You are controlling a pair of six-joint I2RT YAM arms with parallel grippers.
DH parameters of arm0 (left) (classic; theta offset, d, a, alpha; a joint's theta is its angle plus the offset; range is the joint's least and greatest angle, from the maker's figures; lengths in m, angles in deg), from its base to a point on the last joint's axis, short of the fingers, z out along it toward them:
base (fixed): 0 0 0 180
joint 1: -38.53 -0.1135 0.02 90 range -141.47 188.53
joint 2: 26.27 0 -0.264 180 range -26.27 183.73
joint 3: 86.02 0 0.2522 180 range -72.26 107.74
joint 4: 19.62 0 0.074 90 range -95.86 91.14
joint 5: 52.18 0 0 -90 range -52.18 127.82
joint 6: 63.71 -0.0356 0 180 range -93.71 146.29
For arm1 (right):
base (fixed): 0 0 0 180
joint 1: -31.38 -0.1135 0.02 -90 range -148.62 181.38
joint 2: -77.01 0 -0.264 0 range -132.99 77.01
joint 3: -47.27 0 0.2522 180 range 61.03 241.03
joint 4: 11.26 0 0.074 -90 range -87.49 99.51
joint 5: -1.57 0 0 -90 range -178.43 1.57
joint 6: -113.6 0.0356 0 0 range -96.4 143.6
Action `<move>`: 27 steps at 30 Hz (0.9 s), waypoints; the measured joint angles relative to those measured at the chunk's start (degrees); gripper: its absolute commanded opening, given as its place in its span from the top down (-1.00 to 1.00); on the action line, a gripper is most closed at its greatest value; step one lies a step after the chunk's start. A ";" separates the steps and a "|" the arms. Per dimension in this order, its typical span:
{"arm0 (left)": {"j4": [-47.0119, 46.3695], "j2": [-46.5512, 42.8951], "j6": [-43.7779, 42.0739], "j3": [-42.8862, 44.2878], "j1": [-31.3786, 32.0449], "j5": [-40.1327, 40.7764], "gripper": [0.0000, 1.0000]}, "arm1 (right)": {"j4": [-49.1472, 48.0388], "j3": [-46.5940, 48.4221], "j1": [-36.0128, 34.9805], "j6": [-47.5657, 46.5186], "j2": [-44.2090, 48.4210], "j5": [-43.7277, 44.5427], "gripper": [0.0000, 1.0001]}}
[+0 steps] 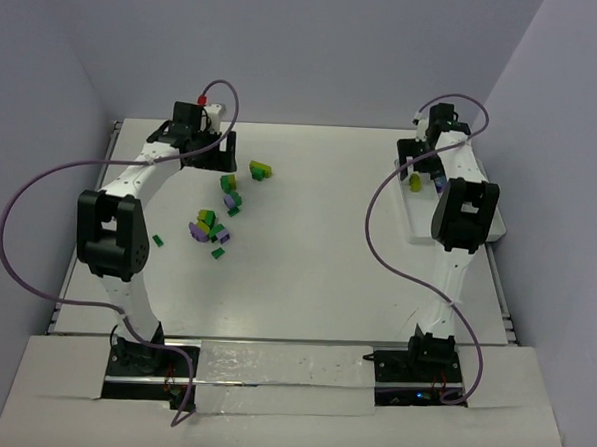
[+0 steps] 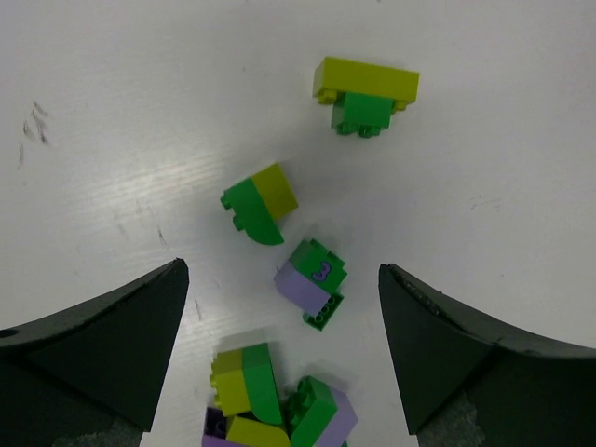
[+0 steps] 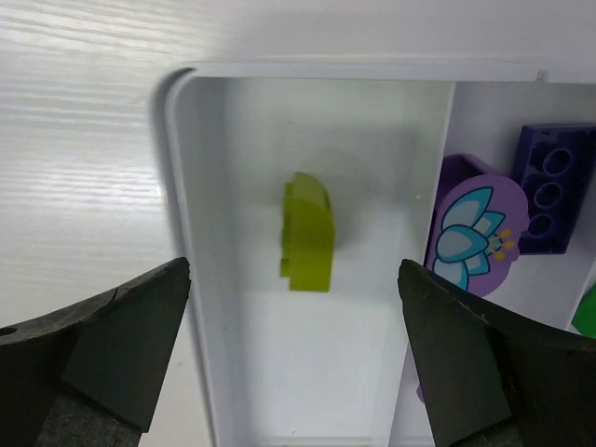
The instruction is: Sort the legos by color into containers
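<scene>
Loose legos lie on the table: a yellow-green on green pair [image 2: 366,93], a green and yellow-green piece [image 2: 261,203], a green and lavender piece marked 3 [image 2: 315,281], and a mixed heap [image 2: 270,400]. The top view shows them as a scatter [image 1: 227,205]. My left gripper [image 2: 282,268] is open and empty above them, at the far left [image 1: 212,154]. My right gripper [image 3: 293,264] is open and empty over the white tray [image 3: 177,186] at the far right [image 1: 418,230]. One yellow-green brick [image 3: 307,233] lies in its left compartment. A purple flower piece [image 3: 470,233] and a dark purple brick [image 3: 554,186] lie in the adjacent compartment.
A green bit [image 3: 587,317] shows at the tray's right edge. Two small green bricks [image 1: 158,240] [image 1: 217,252] lie apart from the scatter. Purple cables loop beside both arms. Walls close in the table on three sides.
</scene>
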 measured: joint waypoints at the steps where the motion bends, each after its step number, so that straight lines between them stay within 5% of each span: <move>1: 0.43 0.93 -1.62 1.38 0.00 -0.77 -0.83 | 0.13 0.00 -0.10 0.09 0.78 -0.35 -1.00; 10: 5.41 12.10 -16.32 15.79 0.00 -6.46 -0.85 | 1.71 0.00 -2.99 1.10 9.27 -5.98 -1.00; 27: 11.97 18.81 -34.22 17.43 1.05 -9.08 -0.49 | 4.67 0.00 -3.97 1.91 11.69 -12.88 -1.00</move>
